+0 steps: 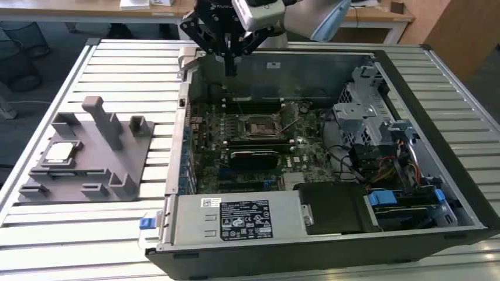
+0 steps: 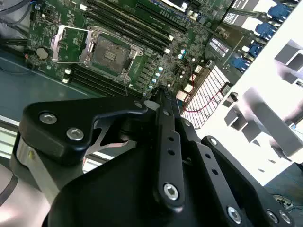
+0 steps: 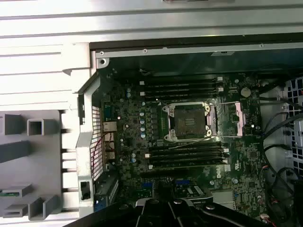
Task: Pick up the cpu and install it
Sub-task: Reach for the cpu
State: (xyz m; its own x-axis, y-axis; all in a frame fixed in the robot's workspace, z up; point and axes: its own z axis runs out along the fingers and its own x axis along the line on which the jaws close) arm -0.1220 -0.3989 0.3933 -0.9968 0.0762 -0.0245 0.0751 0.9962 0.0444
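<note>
Now the jaws are closed tight with nothing in them, above the computer case [image 1: 312, 70]. The cpu [image 1: 60, 152] lies flat on the grey tray [image 1: 86, 175], far off toward the exterior view's left.

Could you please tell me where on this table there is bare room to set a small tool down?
In the exterior view, the slatted table is bare between the fixture tray and its near edge, and again behind the tray. The cpu sits on the tray. Inside the case, the motherboard, cables and drive cage leave no room.
</note>
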